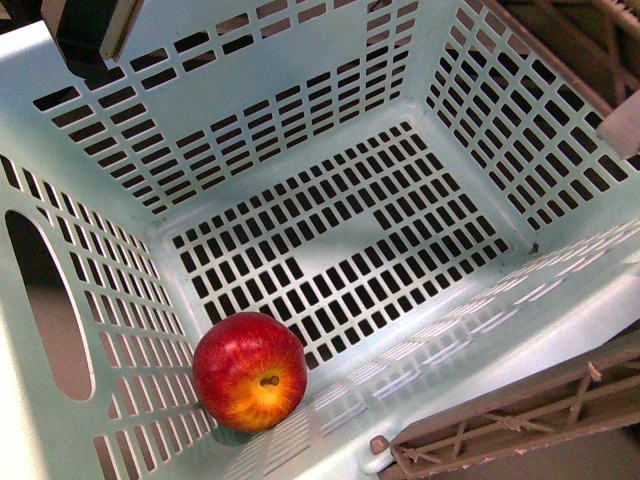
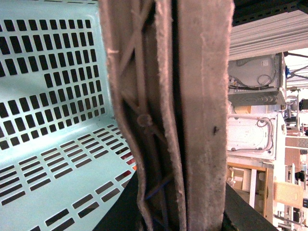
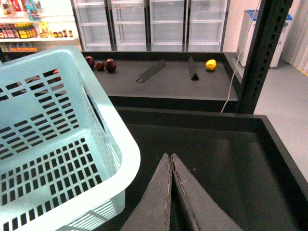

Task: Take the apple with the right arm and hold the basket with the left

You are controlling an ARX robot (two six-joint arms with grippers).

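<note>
Glossy red round apple (image 1: 249, 371) lies in pale mint slotted plastic basket (image 1: 560, 320); left pincer (image 2: 180, 214) grips its brown handle (image 2: 197, 96); right pincer (image 3: 171, 192) closed, empty

Three dark maroon fruits (image 3: 100, 65) sit close together at one end of a dark tabletop (image 3: 168, 85), with a yellow fruit (image 3: 211, 64) well apart at the other end. Two black wedge strips (image 3: 151, 70) lie between them. Glass-door coolers (image 3: 168, 21) stand behind. A black post (image 3: 260, 53) rises nearer, with a white cable (image 3: 237, 72) hanging beside it.
</note>
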